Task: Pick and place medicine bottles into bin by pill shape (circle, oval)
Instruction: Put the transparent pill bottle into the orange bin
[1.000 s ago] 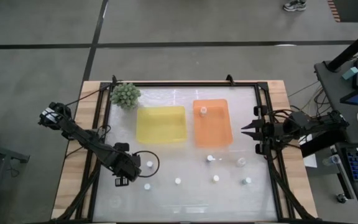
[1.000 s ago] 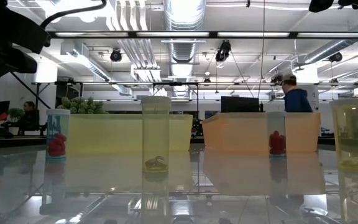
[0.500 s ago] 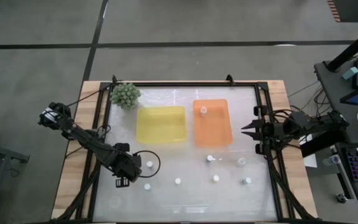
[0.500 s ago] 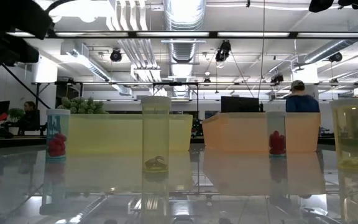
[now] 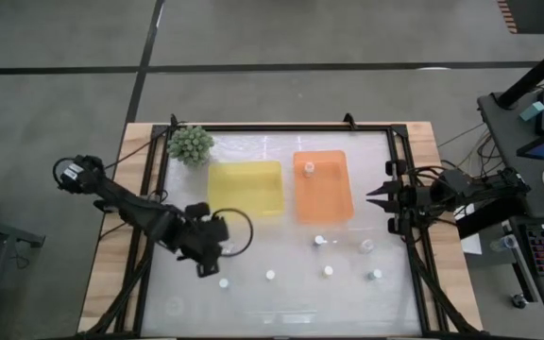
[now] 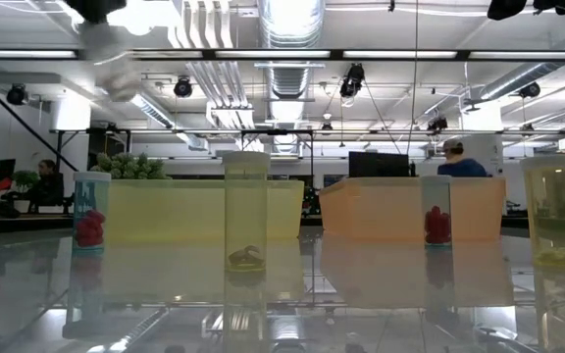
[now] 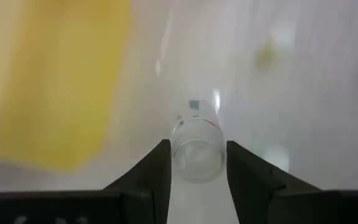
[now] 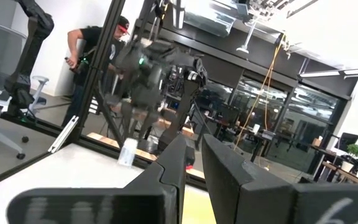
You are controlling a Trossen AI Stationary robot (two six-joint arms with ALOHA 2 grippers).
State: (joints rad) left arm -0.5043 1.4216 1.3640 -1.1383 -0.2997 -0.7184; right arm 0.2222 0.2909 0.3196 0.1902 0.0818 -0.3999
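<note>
My left gripper [image 5: 217,236] hangs over the table's near left, just in front of the yellow tray [image 5: 245,188], shut on one small clear medicine bottle [image 7: 197,149]. The bottle also shows in the right wrist view [image 8: 128,152]. My right gripper [image 5: 378,195] waits shut and empty at the table's right edge, beside the orange tray [image 5: 323,186]. One bottle [image 5: 309,168] stands inside the orange tray. Several more bottles stand upright on the table's near half [image 5: 270,275] [image 5: 329,271] [image 5: 319,241], and in the low view some hold red pills [image 6: 91,211] and one holds a yellowish pill [image 6: 246,211]. My left gripper pinches the bottle's round wall [image 7: 178,148] between its two fingers, one on each side. The fingers come from above and point down. The bottle hangs upright below them [image 8: 128,152], clear of the table.
A green spiky ball plant [image 5: 191,144] sits at the far left corner. A black frame rail [image 5: 406,189] runs round the white tabletop. A person [image 8: 98,50] stands beyond the table's left side. There is free room on the tabletop between the trays and the standing bottles.
My left gripper has risen and gone toward the table's right and far edge, toward the yellow tray. The bottle that stood at its fingertips has come up off the table with it. The other bottles and my right arm have kept still.
</note>
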